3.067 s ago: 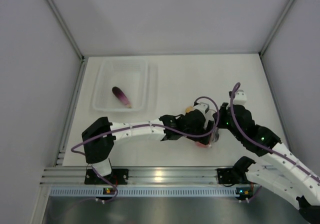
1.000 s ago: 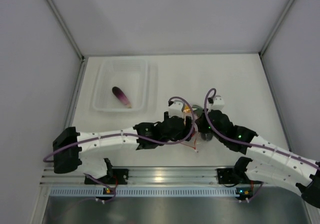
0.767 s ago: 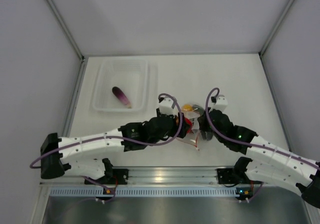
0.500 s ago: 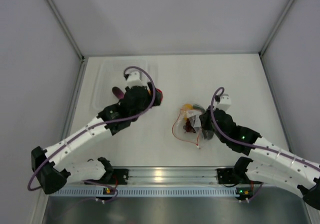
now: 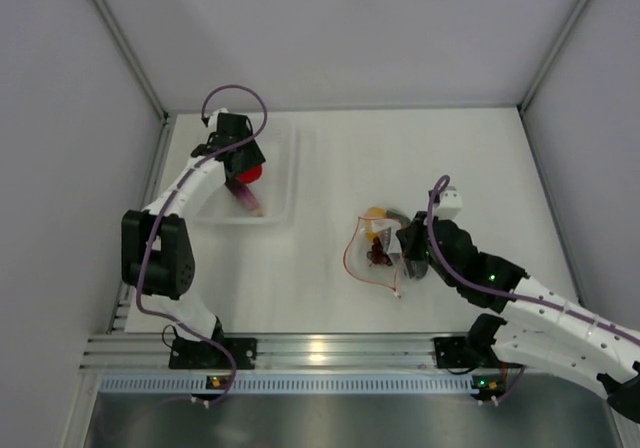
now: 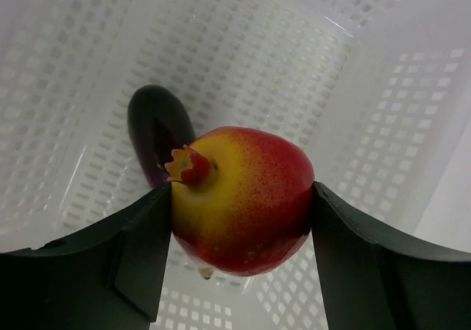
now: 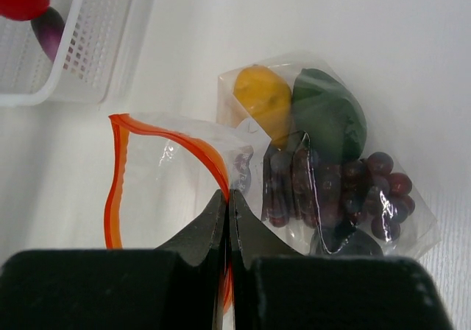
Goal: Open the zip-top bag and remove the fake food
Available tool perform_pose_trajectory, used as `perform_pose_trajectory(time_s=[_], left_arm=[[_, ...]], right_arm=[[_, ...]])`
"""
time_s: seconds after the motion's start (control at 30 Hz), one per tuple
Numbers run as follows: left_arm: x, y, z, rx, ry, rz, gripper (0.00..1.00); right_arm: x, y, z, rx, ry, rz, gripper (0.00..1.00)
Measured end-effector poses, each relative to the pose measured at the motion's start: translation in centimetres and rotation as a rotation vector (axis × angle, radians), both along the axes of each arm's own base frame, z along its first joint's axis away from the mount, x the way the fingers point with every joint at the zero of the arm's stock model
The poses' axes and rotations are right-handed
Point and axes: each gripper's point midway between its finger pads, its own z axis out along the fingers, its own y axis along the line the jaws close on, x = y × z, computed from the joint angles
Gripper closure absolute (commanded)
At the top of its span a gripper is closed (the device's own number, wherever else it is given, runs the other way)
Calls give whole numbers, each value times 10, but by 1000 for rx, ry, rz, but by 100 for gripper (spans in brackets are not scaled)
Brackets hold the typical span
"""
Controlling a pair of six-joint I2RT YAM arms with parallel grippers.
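- Now the tray (image 5: 278, 156) sits straight below the left gripper (image 6: 241, 197), eggplant (image 6: 153, 135) on its floor.
- Bag (image 5: 370, 256) lies well apart, nearer the right gripper (image 7: 227, 206), jaws pinched tight on its orange zipper edge (image 7: 116, 175).
- Red fruit (image 5: 250, 174): clamped between wide-spread left jaws.

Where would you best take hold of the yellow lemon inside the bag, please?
Probably grip the lemon across its short width, entering the zip-top bag through its gaping mouth on the tray side; the right gripper pins that rim open.
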Motion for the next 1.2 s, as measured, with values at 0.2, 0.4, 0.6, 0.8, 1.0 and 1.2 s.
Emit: perform_pose_trajectory(time_s=[0.2,0.4,0.6,0.8,1.0,1.2], left_arm=[[27,-16,-22,-21,55,-61,2],[28,-23,-6,-49,26,-91,2],[7,-32,41,-106,-66,-157,3],[-60,-86,126,-255,-247,-371,7],[-195,-244,175,-401,-356,-860,17],[-259,-302,132,-410,-268,-939,32]], right_arm=[[-2,2,1,-8,2,26,100],[-2,2,7,-14,-9,33,100],[7,13,22,-19,-12,52,100],[12,22,40,7,-29,65,100],[13,32,50,63,-28,71,100],[14,30,56,112,-32,39,100]])
